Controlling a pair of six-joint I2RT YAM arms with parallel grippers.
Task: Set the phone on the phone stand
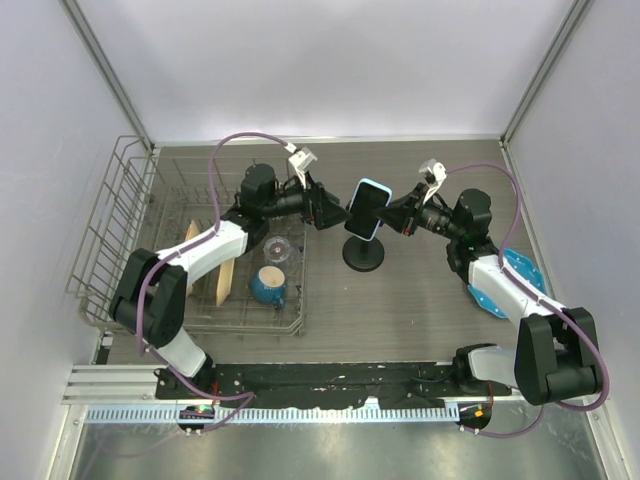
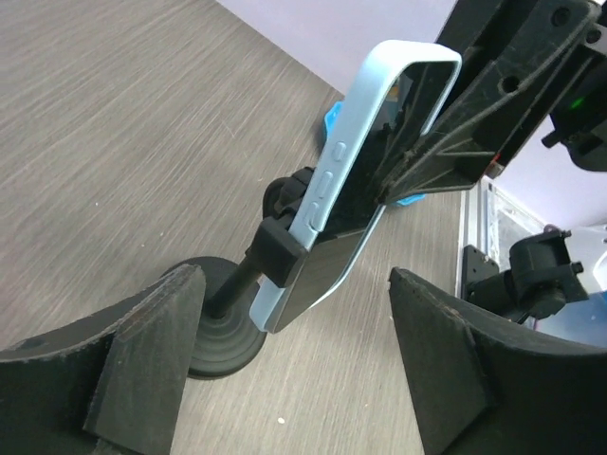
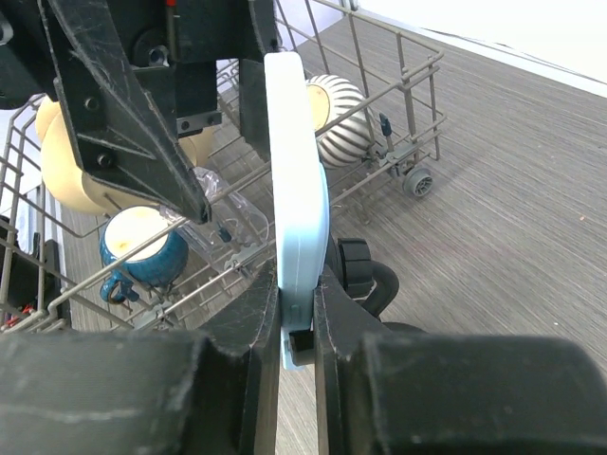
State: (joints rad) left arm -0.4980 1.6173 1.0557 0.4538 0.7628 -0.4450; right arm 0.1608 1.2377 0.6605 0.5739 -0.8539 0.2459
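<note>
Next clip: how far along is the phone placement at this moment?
Done: the phone is off the table and up at the phone stand, one edge apparently in the clamp head. In hand: the right gripper has its jaws shut on the phone; the left gripper hovers beside it, jaws open. Left: confirm the phone is seated, then release and back away.

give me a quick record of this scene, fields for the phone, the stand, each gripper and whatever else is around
phone: tilted, one edge in the stand's clamp
phone stand: upright, mid-scene, between the two arms
right gripper: shut on the phone
left gripper: open, close beside the phone, not touching
other: dish rack at left holding a blue mug; blue plate partly hidden by the right arm
</note>
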